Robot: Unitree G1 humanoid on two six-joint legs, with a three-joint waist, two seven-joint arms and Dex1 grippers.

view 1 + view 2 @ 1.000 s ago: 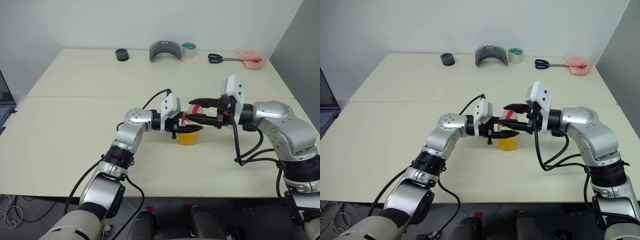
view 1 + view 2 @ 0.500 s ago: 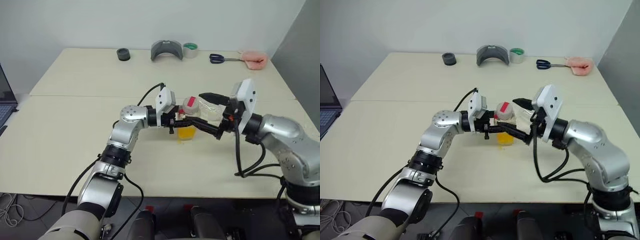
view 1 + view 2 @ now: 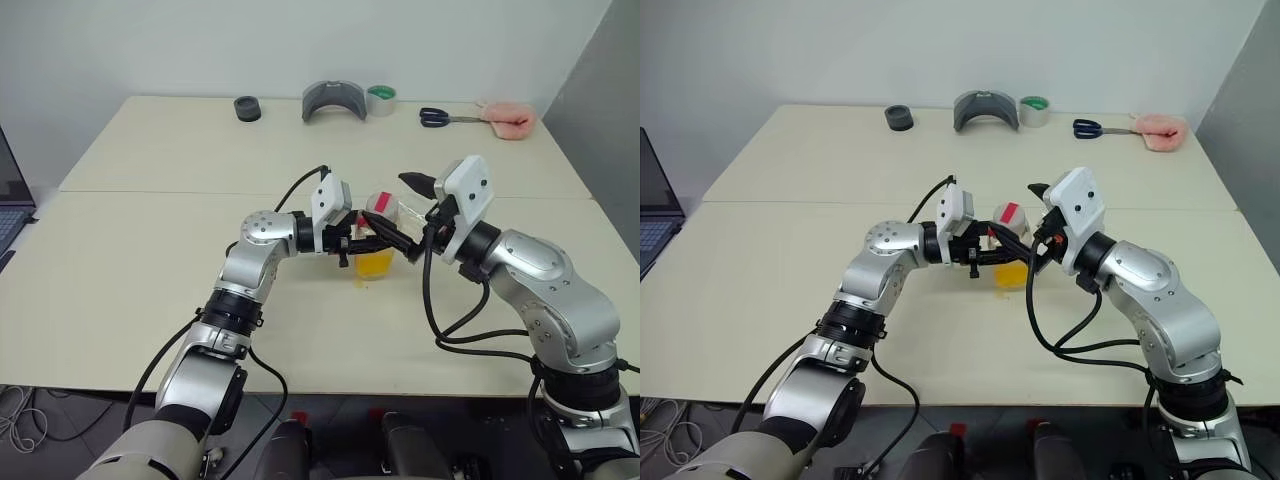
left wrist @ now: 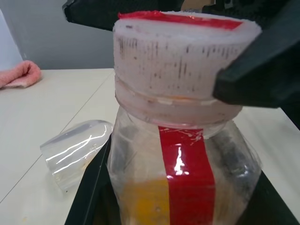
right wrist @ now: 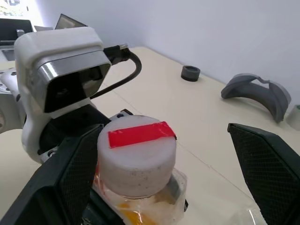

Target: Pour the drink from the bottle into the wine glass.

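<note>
From your head camera you see the left gripper (image 3: 362,243) clamped tight on the bottle (image 3: 377,240), holding it upright over the middle of the table (image 3: 150,240), orange drink (image 3: 374,264) in its lower part. Your right gripper (image 3: 405,212) stands spread wide around the cap (image 3: 379,203), one finger on each side.

In your left wrist view the bottle fills the middle, red stripe facing you, white cap (image 4: 180,51) on top; the wine glass (image 4: 75,152) lies on its side on the table just beyond it.

In your right wrist view the cap (image 5: 136,156) sits between the two black fingers (image 5: 65,183), nearer the one beside the left gripper; you cannot tell whether that finger touches it
</note>
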